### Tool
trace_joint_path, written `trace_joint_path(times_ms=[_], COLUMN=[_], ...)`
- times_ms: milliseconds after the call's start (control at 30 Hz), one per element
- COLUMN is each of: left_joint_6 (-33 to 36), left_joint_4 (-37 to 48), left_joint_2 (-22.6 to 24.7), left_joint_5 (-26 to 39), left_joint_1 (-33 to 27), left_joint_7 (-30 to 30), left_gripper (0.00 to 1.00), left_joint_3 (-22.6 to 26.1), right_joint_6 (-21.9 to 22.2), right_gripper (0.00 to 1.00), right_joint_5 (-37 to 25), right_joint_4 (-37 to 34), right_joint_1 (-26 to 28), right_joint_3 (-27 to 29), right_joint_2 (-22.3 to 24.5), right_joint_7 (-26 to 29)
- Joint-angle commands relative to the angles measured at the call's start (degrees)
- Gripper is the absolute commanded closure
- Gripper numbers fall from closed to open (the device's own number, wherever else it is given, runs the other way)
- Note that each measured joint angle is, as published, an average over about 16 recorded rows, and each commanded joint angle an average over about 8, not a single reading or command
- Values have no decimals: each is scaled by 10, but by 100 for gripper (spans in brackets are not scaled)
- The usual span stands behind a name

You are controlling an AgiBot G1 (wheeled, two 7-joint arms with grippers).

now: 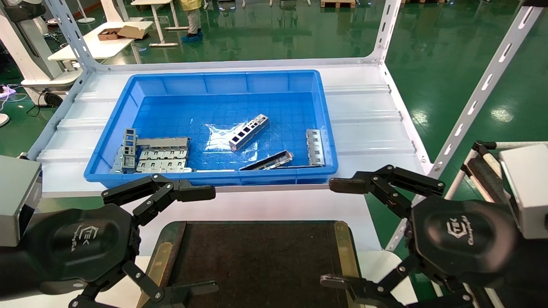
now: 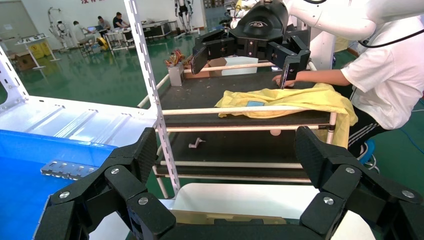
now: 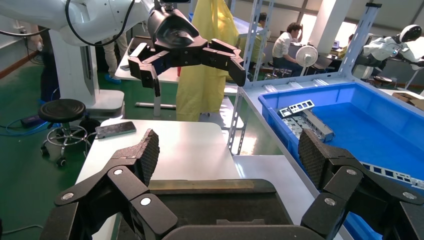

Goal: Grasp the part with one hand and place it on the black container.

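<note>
A slim silver-grey metal part (image 1: 248,132) with a row of rectangular windows is lying tilted near the centre of a glossy blue plastic bin (image 1: 325,124), with a darker open channel piece (image 1: 267,161) at its 5 o'clock and flat slotted grey plates (image 1: 162,155) stacked toward its 8 o'clock. Below the bin, a matte black container (image 1: 257,261) with brass-coloured side rails is sitting flat on the white table (image 1: 257,205). The left gripper (image 1: 195,239) and right gripper (image 1: 342,233) are hovering at the container's 9 and 3 o'clock, black linkage fingers spread wide, holding and touching nothing.
</note>
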Motion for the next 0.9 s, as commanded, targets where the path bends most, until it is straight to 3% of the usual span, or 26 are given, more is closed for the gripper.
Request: trace_joint_path(times_ms=[33,900], left_joint_6=[0,-19], left_joint_4=[0,6], left_joint_2=[0,11], left_joint_5=[0,13], left_joint_1=[0,-8], left_joint_7=[0,-2], left_gripper=[0,0], left_joint_3=[0,4], right_joint_6=[0,0], right_gripper=[0,0], right_joint_5=[0,0], right_joint_4=[0,0], right_joint_1=[0,0], right_joint_3=[0,0], right_joint_2=[0,0], right_joint_7=[0,0])
